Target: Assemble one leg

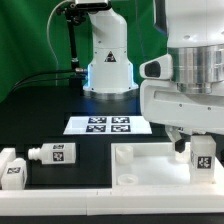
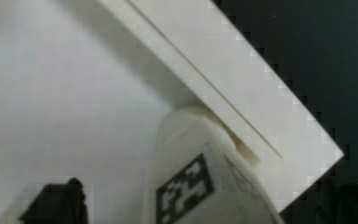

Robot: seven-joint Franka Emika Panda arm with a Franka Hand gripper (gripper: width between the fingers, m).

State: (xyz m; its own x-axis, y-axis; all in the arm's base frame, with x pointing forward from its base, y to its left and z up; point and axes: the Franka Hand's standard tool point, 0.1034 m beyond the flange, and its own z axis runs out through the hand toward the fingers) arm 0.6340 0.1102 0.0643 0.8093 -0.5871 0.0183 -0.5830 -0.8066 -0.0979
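One leg (image 1: 203, 157), a white square post with a black-and-white tag, stands upright at the corner of the large white panel (image 1: 150, 165) on the exterior view's right. My gripper (image 1: 199, 148) is down around it. In the wrist view the leg (image 2: 197, 180) stands between my dark fingers (image 2: 59, 203), with a strip of white panel (image 2: 69, 100) showing between one finger and the leg. The jaws look open around it. The leg's lower end is hidden. Two more legs (image 1: 55, 153) (image 1: 12, 168) lie on the table at the exterior view's left.
The marker board (image 1: 105, 125) lies behind the panel, in front of the robot base (image 1: 108, 70). A low white wall (image 1: 60, 205) runs along the front. A round socket (image 1: 124, 153) shows at the panel's near left corner.
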